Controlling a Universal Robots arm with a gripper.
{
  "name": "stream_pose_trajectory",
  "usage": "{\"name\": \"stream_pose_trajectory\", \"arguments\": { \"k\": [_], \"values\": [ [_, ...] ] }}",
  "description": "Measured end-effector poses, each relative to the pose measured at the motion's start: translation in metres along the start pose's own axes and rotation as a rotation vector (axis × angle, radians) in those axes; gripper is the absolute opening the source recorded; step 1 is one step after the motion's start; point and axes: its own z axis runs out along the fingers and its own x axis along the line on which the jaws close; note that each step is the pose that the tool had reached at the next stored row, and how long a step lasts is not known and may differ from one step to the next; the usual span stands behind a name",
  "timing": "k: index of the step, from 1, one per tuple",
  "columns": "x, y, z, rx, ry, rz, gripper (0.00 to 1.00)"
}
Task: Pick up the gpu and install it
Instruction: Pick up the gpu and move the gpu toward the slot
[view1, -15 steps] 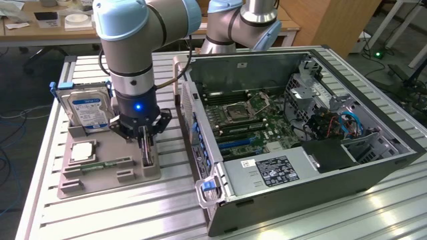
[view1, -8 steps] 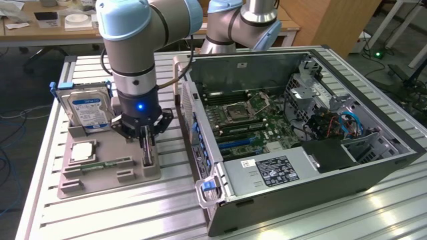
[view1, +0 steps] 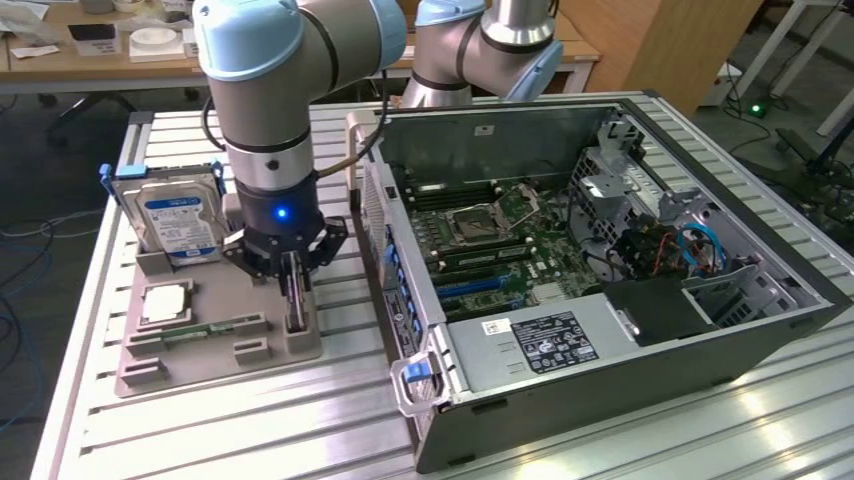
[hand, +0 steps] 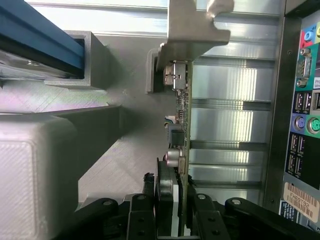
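Gripper (view1: 295, 275) (hand: 172, 200) is closed on both faces of the gpu (view1: 296, 312) (hand: 181, 115), a thin card standing on edge in the grey holder (view1: 214, 352) (hand: 125, 150) directly under the tool. Wrist view shows the card edge-on: greenish-brown board w/ small silver parts, a black block on one face, and a silver bracket (hand: 192, 30) at the end farthest from the fingers. An open PC case (view1: 601, 385) is beside the tool and a hard drive (view1: 180, 222) is on its other side.

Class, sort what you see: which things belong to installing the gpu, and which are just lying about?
Job in hand: thin black upright gpu card; black tool clasping it; open grey computer case.
Lying about: blue-labelled silver hard drive; narrow green memory stick; square silver processor chip.
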Motion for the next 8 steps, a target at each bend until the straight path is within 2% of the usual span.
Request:
{"name": "stream_pose_trajectory", "arguments": {
  "k": [8],
  "values": [
    [0.0023,0.0000,0.0000,0.0001,-0.0049,0.000,0.34]
  ]
}}
